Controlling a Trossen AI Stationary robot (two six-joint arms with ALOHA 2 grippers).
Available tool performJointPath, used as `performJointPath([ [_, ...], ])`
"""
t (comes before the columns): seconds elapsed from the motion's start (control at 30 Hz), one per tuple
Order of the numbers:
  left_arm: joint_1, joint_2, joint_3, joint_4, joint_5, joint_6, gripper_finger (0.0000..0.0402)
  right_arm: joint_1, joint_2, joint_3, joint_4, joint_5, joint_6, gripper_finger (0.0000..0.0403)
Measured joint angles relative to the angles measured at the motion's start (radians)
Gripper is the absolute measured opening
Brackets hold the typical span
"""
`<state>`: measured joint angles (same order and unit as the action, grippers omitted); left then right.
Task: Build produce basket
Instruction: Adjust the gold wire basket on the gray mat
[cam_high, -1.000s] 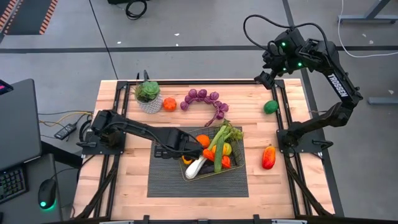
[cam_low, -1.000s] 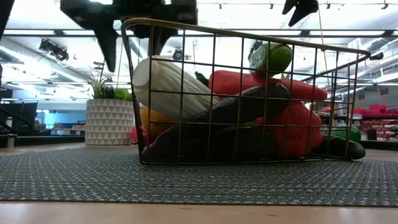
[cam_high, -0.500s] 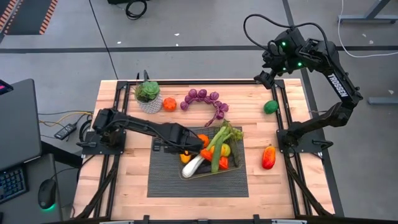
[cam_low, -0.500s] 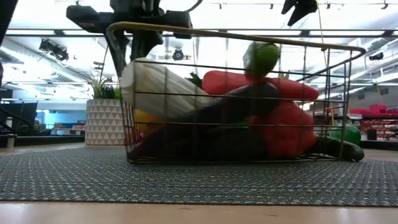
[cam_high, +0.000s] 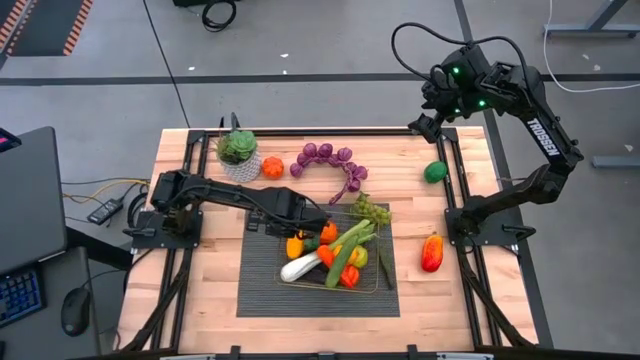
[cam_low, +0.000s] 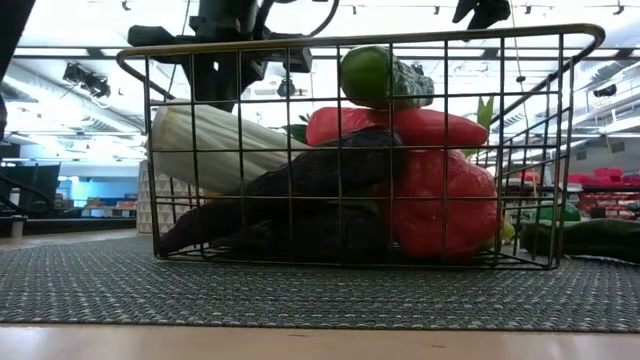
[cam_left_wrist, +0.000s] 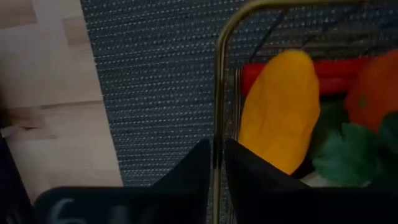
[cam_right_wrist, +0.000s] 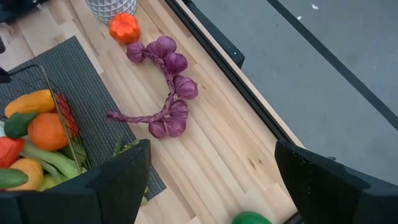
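Basket (cam_high: 376, 268) has just been rotated and dragged: a second ago it sat tilted at centre frame in the high view, now it lies squarer on the dark mat (cam_high: 262, 290), slightly lower and left of where it was. Low view agrees, the wire wall now faces the camera square-on.

Left gripper (cam_high: 318, 227) went from open to clamped on the basket's upper-left rim; the left wrist view shows the brass wire pinched between both fingers (cam_left_wrist: 189, 171), next to a yellow pepper (cam_left_wrist: 280, 109).

Contents moved with it: leek (cam_high: 300, 266), carrot (cam_high: 327, 231), cucumber (cam_high: 345, 258), red pepper (cam_low: 440, 195) all inside.

Right gripper (cam_high: 428, 120) parked upper right beyond the tabletop (cam_high: 200, 300) edge, jaws wide open, holding nothing, unchanged.

Not loaded yet, all on the tabletop:
- purple garlic braid (cam_high: 330, 160)
- small orange fruit (cam_high: 272, 166) by the plant pot (cam_high: 238, 152)
- green fruit (cam_high: 434, 171)
- red-orange pepper (cam_high: 431, 252)

My read: this is basket repositioning, not a load step; task is partway done.
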<state>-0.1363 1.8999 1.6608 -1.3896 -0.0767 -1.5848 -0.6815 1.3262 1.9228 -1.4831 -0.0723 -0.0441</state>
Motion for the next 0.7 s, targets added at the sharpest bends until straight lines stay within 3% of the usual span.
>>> performJointPath([
  [0.13,0.000,0.000,0.000,0.002,0.039,-0.006,0.0057,0.000,0.000,0.000,-0.004,0.000,0.000,0.0347],
  [0.43,-0.024,-0.002,0.000,0.001,0.058,-0.109,0.0010,-0.005,0.000,0.000,-0.008,0.000,-0.010,0.0347],
  [0.7,-0.024,-0.002,0.000,0.000,0.074,-0.151,0.0023,-0.026,0.000,0.000,-0.007,0.000,-0.022,0.0347],
])
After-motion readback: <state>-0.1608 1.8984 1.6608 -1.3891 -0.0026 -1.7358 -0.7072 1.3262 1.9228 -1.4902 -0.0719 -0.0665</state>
